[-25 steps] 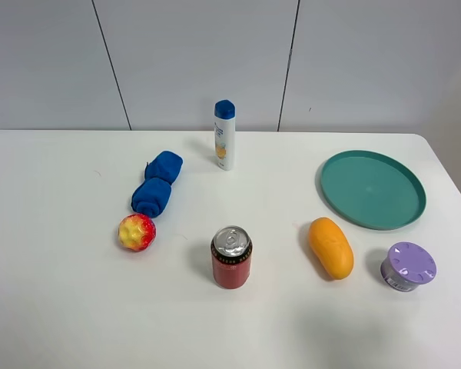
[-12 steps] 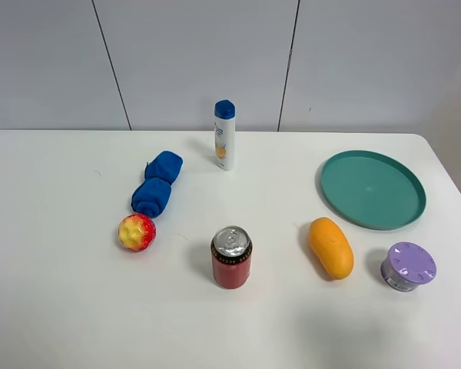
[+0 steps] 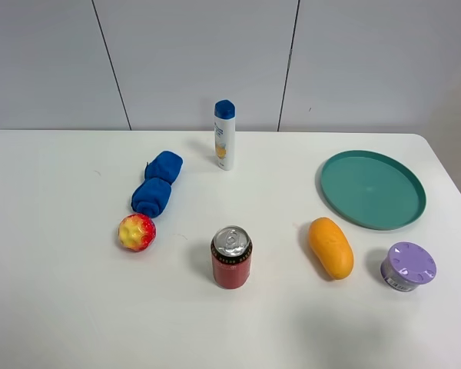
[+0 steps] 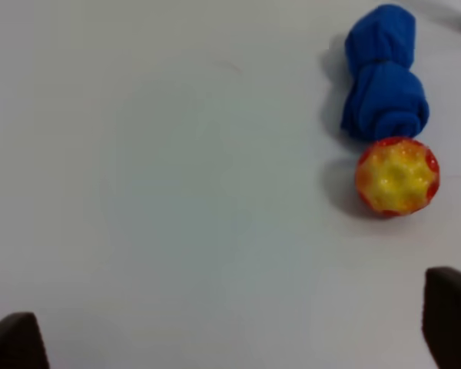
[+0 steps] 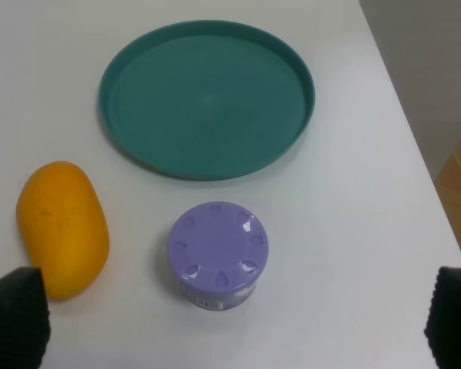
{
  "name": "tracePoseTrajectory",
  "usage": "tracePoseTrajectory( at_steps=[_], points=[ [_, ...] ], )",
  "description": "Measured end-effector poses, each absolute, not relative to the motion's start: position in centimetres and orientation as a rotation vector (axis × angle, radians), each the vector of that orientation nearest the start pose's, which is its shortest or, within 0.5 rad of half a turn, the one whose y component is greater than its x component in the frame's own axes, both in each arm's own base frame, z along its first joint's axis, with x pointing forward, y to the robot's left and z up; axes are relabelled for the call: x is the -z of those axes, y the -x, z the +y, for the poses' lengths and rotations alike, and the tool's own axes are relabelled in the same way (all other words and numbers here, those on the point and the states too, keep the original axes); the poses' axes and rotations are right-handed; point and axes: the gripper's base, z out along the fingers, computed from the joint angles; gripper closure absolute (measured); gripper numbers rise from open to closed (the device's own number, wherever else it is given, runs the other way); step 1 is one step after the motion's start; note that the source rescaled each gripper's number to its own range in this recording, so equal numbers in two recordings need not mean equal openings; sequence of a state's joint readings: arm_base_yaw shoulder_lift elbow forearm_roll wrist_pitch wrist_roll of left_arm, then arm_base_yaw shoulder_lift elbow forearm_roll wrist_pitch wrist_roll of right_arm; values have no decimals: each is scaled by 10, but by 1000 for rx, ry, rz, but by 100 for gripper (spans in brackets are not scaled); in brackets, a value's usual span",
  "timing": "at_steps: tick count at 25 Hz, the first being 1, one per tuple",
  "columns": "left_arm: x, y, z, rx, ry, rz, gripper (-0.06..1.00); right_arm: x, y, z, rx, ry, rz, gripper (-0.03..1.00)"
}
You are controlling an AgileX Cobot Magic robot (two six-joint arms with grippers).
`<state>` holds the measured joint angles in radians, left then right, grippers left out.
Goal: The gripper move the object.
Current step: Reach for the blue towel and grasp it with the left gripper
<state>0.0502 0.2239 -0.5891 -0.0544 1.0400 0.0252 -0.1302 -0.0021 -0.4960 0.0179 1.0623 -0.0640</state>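
The bright-blue rolled cloth (image 3: 157, 184) of two lumps lies on the white table (image 3: 61, 307), left of centre, just behind a red-and-yellow ball (image 3: 137, 231). It also shows in the left wrist view (image 4: 384, 84), close to the ball (image 4: 397, 176). My left gripper (image 4: 230, 338) is open and empty, well short of the cloth; only its two black fingertips (image 4: 449, 319) show. My right gripper (image 5: 234, 323) is open and empty above the table's right side. Neither arm shows in the exterior view.
A blue-capped white bottle (image 3: 224, 135) stands at the back. A red soda can (image 3: 231, 257) stands in the middle front. An orange oblong fruit (image 3: 330, 247), a purple-lidded jar (image 3: 408, 266) and a teal plate (image 3: 373, 189) are on the right, near the table's right edge.
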Motion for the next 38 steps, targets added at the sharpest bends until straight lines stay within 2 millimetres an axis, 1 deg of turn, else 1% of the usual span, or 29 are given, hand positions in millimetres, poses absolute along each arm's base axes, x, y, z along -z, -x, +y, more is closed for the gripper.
tracePoseTrajectory(
  at_steps=[4,6,11,14,18,23,26,29,31,34,38],
  points=[
    [-319,-64,-3,61,40,2273,-5,-276,5,2,100,-67,2048,-3],
    [-323,-88,-3,87,49,2349,-5,-276,5,2,100,-67,2048,-3],
    [-330,-149,-4,135,61,2459,-5,-276,5,2,100,-67,2048,-3],
    [-325,-186,-11,154,13,2518,-5,-276,5,2,100,-67,2048,-3],
    [-312,-227,-27,175,-70,2561,-5,-276,5,2,100,-67,2048,-3],
    [-286,-266,-45,183,-137,2647,-5,-276,5,2,100,-67,2048,-3],
    [-274,-288,-52,180,-174,2677,-5,-276,5,2,100,-67,2048,-3],
    [-265,-308,-58,174,-202,2695,-5,-276,5,2,100,-67,2048,-3],
    [-258,-319,-62,167,-228,2710,-5,-276,5,2,100,-67,2048,-3],
    [-253,-332,-68,165,-249,2697,-5,-276,5,2,100,-67,2048,-3],
    [-247,-340,-72,164,-255,2687,-5,-276,5,2,100,-67,2048,-3]
  ],
)
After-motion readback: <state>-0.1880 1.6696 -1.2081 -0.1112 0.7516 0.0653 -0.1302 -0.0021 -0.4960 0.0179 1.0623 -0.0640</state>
